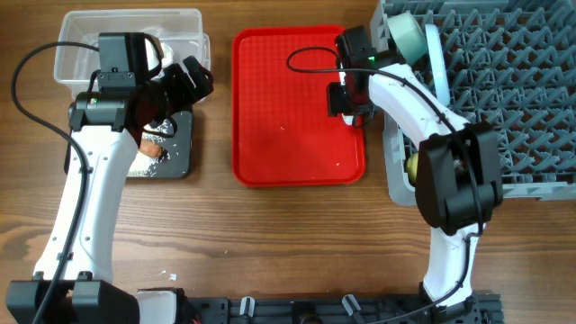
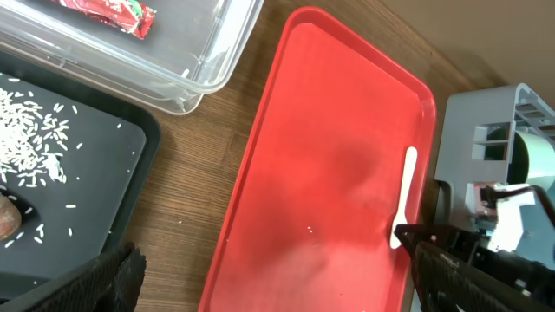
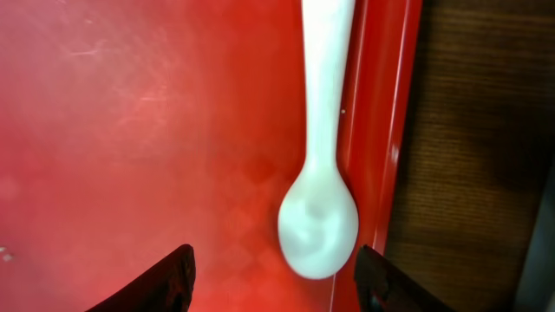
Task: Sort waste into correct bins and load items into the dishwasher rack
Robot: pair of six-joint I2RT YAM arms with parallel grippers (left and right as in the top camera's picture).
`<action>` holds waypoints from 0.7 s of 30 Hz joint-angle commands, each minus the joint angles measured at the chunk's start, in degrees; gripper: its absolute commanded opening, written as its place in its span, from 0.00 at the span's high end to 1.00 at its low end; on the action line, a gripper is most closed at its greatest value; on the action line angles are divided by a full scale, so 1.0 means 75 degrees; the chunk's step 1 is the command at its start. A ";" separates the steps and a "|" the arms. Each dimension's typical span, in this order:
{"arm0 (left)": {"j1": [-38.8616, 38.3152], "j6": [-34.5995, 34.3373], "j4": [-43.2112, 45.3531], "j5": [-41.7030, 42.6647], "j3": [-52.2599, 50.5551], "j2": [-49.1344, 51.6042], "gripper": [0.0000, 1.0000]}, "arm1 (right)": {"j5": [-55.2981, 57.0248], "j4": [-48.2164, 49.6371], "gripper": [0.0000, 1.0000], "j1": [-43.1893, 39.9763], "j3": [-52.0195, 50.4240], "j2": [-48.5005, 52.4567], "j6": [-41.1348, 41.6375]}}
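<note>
The white plastic spoon (image 3: 319, 173) lies along the right rim of the flat red serving tray (image 1: 288, 135); it also shows in the left wrist view (image 2: 406, 195). My right gripper (image 3: 277, 282) is open just above the spoon's bowl, one finger on each side; in the overhead view (image 1: 351, 106) it hides the spoon. My left gripper (image 1: 184, 76) is open and empty over the black tray (image 1: 180, 162), which holds rice (image 2: 26, 147) and a brown lump (image 2: 4, 221). The red wrapper (image 2: 113, 10) lies in the clear tub (image 1: 81, 54).
The grey dishwasher rack (image 1: 504, 99) stands at the right, with a light blue bowl (image 1: 407, 36) and an upright plate (image 1: 435, 54) in its far left corner. A bit of the yellow cup (image 1: 412, 166) shows under my right arm. Bare wood lies between trays.
</note>
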 commanded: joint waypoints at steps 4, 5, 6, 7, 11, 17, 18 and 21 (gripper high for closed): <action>-0.0020 0.0152 -0.0003 0.0032 0.0076 0.0015 0.00 | 0.0376 -0.0026 0.42 0.0015 -0.0015 0.0522 0.0149; -0.0020 0.0152 -0.0003 0.0032 0.0076 0.0015 0.00 | 0.0391 -0.0026 0.42 0.0015 -0.0015 0.0554 0.0143; -0.0020 0.0152 -0.0003 0.0032 0.0076 0.0015 0.00 | 0.0408 -0.0032 0.42 0.0015 -0.0015 0.0592 0.0143; -0.0020 0.0152 -0.0003 0.0032 0.0076 0.0015 0.00 | 0.0405 -0.0032 0.42 0.0015 -0.0015 0.0644 0.0143; -0.0020 0.0152 -0.0003 0.0032 0.0076 0.0015 0.00 | 0.0402 -0.0006 0.42 0.0015 -0.0015 0.0761 0.0140; -0.0020 0.0152 -0.0003 0.0032 0.0076 0.0015 0.00 | 0.0402 -0.0009 0.48 0.0015 -0.0015 0.0819 0.0117; -0.0020 0.0152 -0.0003 0.0032 0.0076 0.0015 0.00 | 0.0402 -0.0009 0.51 0.0015 -0.0015 0.0825 0.0117; -0.0020 0.0152 -0.0006 0.0032 0.0076 0.0015 0.00 | 0.0405 -0.0003 0.60 0.0015 -0.0015 0.0825 0.0119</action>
